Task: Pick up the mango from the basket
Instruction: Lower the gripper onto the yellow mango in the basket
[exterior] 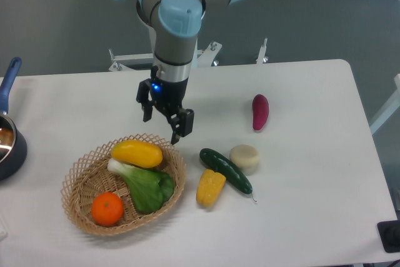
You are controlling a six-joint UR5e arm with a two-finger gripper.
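Nearest the front edge sits the basket [78, 209], wicker with a looped rim, holding three things: an orange [107, 209] at the front, a bok choy [142, 185] across the middle, and the mango [137, 153] at the far side, lying crosswise and resting against the bok choy's white stem. Mango is untouched, fully exposed on top, nothing covering it. Just right of the basket on the table [312, 204]: a corn piece [210, 187], a cucumber [225, 170] leaning against it, and a pale round piece [244, 157] just beyond. Further back on the right, a purple sweet potato [260, 111], well apart from everything. At the far left edge, a dark pot with a blue handle [9, 126]. Beyond the basket's far rim hangs the gripper [162, 125], fingers spread and empty, pointing down, above the table just behind and slightly right of the mango. Step in hand reads as the approach: positioned near, not yet over the fruit, no contact. Next move likely calls for shifting toward the camera and a bit left to centre over the mango, turning the wrist so the fingers straddle its short axis, then descending without catching the rim or the bok choy stem.
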